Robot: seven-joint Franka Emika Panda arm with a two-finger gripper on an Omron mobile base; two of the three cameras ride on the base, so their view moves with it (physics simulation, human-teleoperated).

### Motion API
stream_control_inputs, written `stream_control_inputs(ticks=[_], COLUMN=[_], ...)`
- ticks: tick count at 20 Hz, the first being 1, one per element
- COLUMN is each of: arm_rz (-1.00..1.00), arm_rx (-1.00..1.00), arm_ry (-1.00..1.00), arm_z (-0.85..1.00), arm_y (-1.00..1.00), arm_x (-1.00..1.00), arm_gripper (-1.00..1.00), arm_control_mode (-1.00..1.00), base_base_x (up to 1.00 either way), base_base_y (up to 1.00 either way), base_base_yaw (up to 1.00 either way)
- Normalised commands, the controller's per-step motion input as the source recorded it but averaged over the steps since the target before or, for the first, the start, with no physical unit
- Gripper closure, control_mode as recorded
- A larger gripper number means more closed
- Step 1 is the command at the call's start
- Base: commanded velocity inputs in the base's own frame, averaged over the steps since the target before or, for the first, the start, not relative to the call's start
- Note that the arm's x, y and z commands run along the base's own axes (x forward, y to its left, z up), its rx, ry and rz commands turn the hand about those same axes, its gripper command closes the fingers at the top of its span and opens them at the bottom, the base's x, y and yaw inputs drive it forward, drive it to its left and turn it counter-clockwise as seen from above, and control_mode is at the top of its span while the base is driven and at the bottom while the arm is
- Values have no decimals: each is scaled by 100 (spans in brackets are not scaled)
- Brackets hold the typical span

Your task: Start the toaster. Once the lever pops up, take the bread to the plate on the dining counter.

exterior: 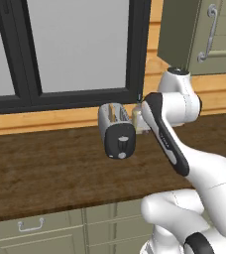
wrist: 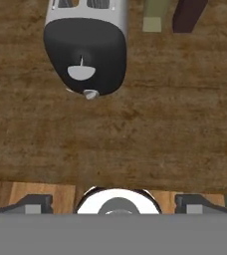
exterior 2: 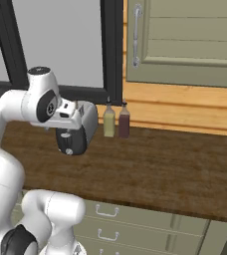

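The gripper's (wrist: 113, 203) two small dark fingertips (wrist: 33, 204) stand spread wide apart with nothing between them, poised above the dark wood-grain worktop (wrist: 150, 134). Beyond them sits the small rounded chrome two-slot toaster (wrist: 85, 45), its black end face turned toward the hand, its pale round knob (wrist: 90, 93) at the bottom. Just beside the toaster stand a cream bottle (exterior 2: 109, 122) and a reddish-brown bottle (exterior 2: 124, 121). Olive handled drawers (exterior 2: 135, 221) run below.
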Motion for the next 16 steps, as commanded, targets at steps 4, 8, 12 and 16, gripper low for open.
stream_control_inputs(ticks=[4,8,12,16], arm_rz=[-16,-15,-10,-2], arm_rx=[0,0,0,0], arm_ry=[0,1,0,1], arm_z=[-25,-8,-18,-39], arm_y=[59,43,8,5], arm_x=[50,76,52,33], arm_gripper=[-100,-100,100,100], arm_control_mode=[-100,-100,-100,-100], base_base_x=[0,0,0,0], base_base_y=[0,0,0,0], base_base_yaw=[0,0,0,0])
